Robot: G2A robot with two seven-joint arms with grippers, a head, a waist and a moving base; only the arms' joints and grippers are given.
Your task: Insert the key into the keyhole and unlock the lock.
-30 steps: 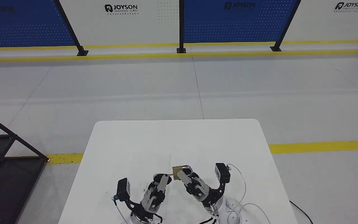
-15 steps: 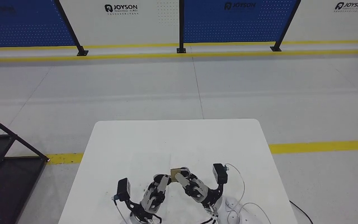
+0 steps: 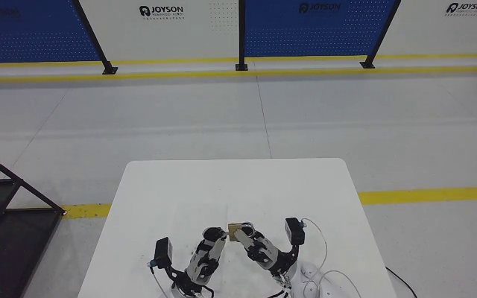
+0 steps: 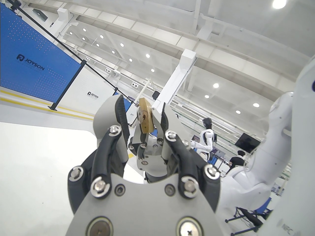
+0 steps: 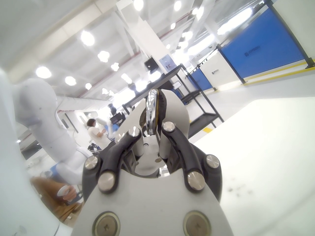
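- Over the near edge of the table (image 3: 223, 179), in the top view, both arms meet at the brass lock (image 3: 237, 226), which is held up off the surface. Against the frames from a second and half a second ago, you see only a small shuffle. The lock dips a touch toward you and sideways, then comes almost back. The left gripper (image 3: 220, 234) now sits a shade closer to it, and the right gripper (image 3: 241, 230) keeps its place at the lock.
- For the task I judge this to be the left gripper opening at the lock, not yet a turn of the key, and the lock looks unopened. Whether the key already sits in the keyhole is too small to tell.
- Writing in this view: the blue and white barrier panels (image 3: 45, 30) beyond the floor carry a logo with a wordmark.
- Left wrist view: the left gripper (image 4: 141, 104) stands partly open, one finger on each side of the lock (image 4: 145, 121), with its pads not closed on anything. Beyond it, the right gripper (image 4: 147, 137) carries the lock from below. A blue panel (image 4: 32, 74) and a white one beside it show the same logo.
- Right wrist view: the right gripper (image 5: 153, 104) is pinched narrow on the lock (image 5: 150, 114), seen edge-on as a bright metal rim with brass beside it. Small print sits on the far blue panel (image 5: 265, 47) and its white neighbour.
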